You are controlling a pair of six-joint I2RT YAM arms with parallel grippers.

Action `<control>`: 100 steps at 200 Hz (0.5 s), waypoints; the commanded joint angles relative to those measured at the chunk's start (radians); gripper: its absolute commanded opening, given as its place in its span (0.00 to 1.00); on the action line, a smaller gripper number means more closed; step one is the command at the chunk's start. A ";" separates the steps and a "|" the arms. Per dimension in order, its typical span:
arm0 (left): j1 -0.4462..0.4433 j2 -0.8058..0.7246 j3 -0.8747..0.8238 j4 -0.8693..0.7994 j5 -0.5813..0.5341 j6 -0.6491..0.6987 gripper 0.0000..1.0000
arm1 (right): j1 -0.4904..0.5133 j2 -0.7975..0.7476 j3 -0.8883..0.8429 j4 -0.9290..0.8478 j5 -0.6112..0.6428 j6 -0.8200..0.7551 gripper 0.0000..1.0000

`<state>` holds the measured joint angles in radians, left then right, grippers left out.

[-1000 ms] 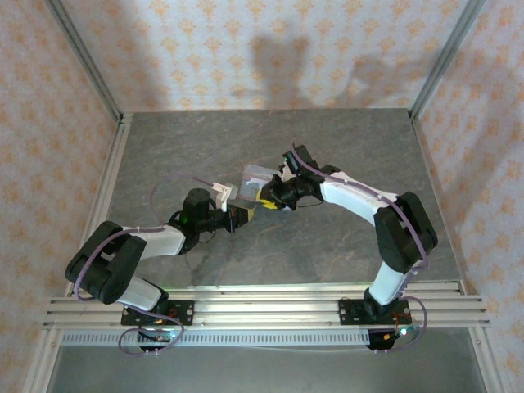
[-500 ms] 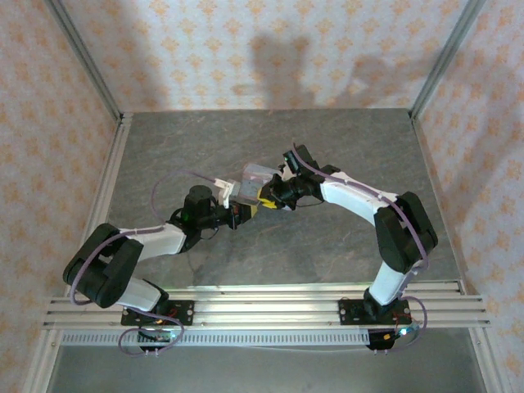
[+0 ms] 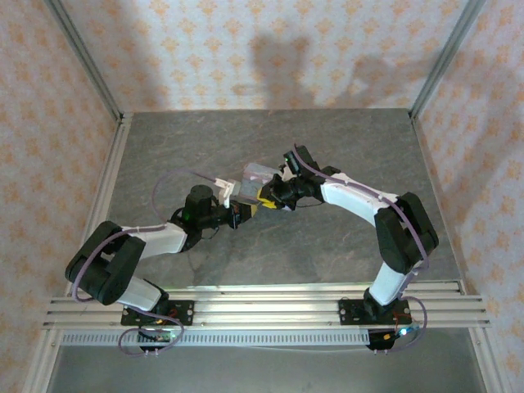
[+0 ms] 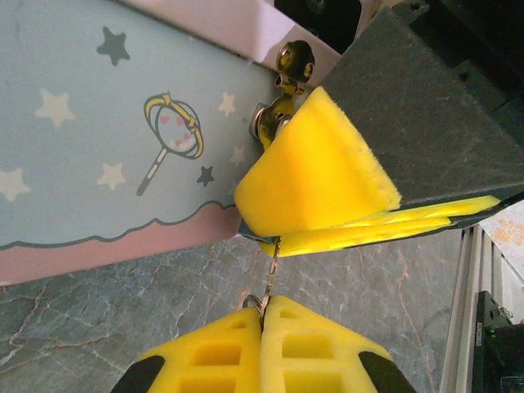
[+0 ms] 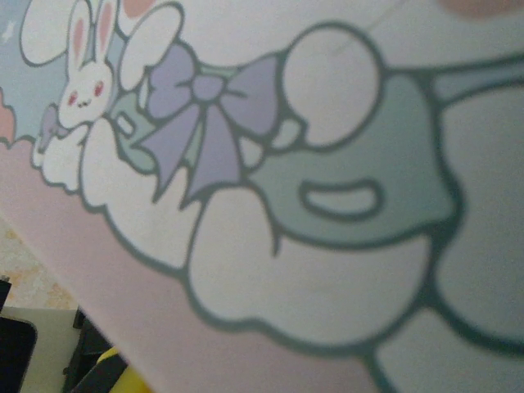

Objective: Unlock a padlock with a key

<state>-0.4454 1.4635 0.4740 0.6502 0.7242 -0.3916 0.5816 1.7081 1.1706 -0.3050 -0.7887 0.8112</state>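
The key [image 4: 269, 264], thin and pale, is pinched in the closed left end effector [image 4: 262, 315]. Its tip reaches the padlock [image 4: 246, 232], a dark sliver mostly hidden between the clamped yellow pads of the right end effector [image 4: 323, 223]. This is just beside the tin [image 4: 98, 164], mid-table [image 3: 344, 147].

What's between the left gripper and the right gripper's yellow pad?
The thin key, seen in the left wrist view, spans that gap above the table.
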 commanded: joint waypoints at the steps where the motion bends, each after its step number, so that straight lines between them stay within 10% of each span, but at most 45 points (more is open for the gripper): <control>1: -0.007 0.018 -0.012 0.045 -0.008 0.025 0.00 | 0.001 -0.021 0.011 0.005 0.010 -0.007 0.00; 100: 0.002 0.038 -0.033 0.096 -0.008 0.007 0.00 | 0.000 -0.021 0.016 -0.008 0.012 -0.020 0.00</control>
<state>-0.4461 1.4902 0.4679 0.6884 0.7246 -0.3920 0.5816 1.7081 1.1706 -0.3054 -0.7845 0.8082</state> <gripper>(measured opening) 0.048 0.175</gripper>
